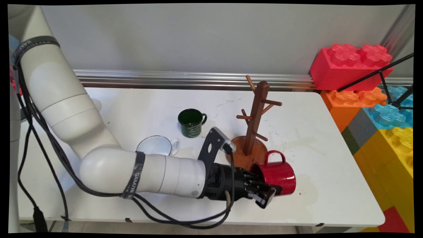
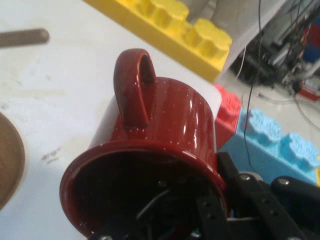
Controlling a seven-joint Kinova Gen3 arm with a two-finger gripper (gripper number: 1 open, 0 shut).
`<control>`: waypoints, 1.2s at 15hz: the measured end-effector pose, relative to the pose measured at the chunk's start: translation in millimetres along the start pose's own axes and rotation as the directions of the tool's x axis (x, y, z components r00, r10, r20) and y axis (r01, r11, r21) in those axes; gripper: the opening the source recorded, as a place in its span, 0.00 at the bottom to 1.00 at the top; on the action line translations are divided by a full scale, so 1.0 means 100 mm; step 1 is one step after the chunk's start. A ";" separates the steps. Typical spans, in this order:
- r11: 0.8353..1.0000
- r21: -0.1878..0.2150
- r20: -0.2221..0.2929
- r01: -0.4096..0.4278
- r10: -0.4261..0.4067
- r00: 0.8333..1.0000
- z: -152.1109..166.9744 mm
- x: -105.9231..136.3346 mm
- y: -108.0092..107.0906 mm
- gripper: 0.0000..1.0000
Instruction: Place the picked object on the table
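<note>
- Arm (image 1: 99, 158): white, with black cables hanging from it; it reaches in from the left, low over the near part of the white table (image 1: 330, 185).
- White mug (image 1: 158, 145): stands just behind the forearm, handle to the right, partly hidden by the arm.
- Green mug (image 1: 191, 122): upright, mid-table, handle to the right, well apart from the gripper.
- Gripper (image 1: 267, 189): black, held roughly level and pointing right. It grasps the rim of the red mug (image 1: 279, 174): one finger lies inside the mouth, the other outside the wall, as the hand view shows on the red mug (image 2: 165, 130).
- Red mug: on its side at the near right of the table, mouth toward the gripper, handle upward. Whether it rests on the table or is lifted clear cannot be told.
- Wooden mug tree (image 1: 254, 122): upright on a round base, bare pegs, just behind the red mug.
- Large toy bricks (image 1: 380, 109): red, orange, blue and yellow, stacked beyond the table's right edge.
</note>
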 end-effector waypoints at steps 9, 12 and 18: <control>0.992 -0.078 0.049 -0.096 0.100 0.994 -0.27 0.21 0.36 0.00; 0.984 -0.095 0.049 -0.150 0.156 0.987 -0.43 0.35 0.49 0.00; 0.964 -0.078 0.063 -0.254 0.259 0.964 -0.67 0.62 0.54 0.00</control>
